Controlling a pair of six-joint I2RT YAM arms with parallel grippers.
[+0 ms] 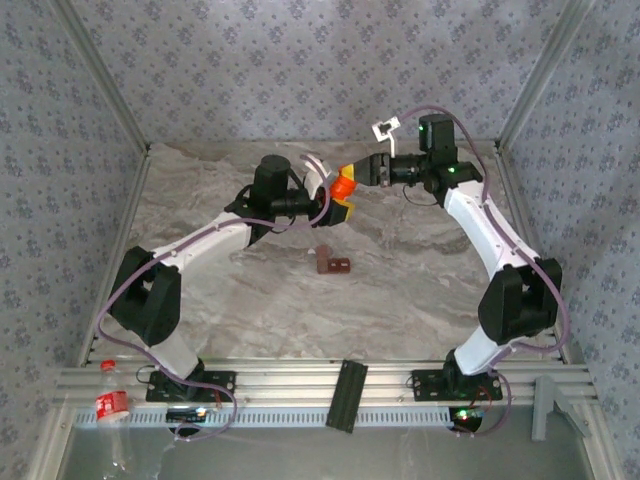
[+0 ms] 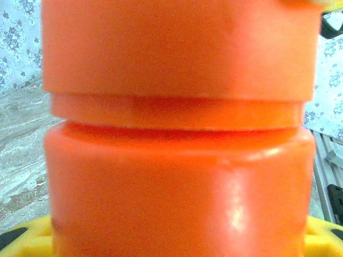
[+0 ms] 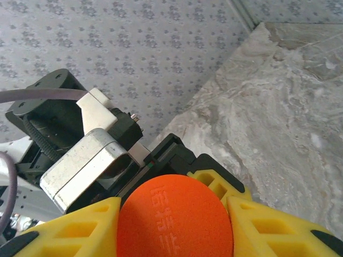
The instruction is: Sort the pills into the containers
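Clamping orange bottle (image 2: 177, 187) around the body with left gripper (image 1: 340, 198), held above far centre of table (image 1: 420, 290). Pinching its cap (image 3: 174, 217) from the right with right gripper (image 1: 354, 172), yellow fingers (image 3: 268, 225) pressed against both sides of cap. Spotting containers (image 1: 333, 264), dark reddish-brown strip, flat on table centre, near of bottle, untouched, apart from both grippers.

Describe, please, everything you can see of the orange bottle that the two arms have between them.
The orange bottle is a smooth, glossy plastic cylinder with a narrow collar ring under a round cap, which is on and has raised lettering on top. It is held off the table, toward the far side. The left gripper clamps its body, and the right gripper has its yellow fingers against both sides of the cap. Contents are hidden.
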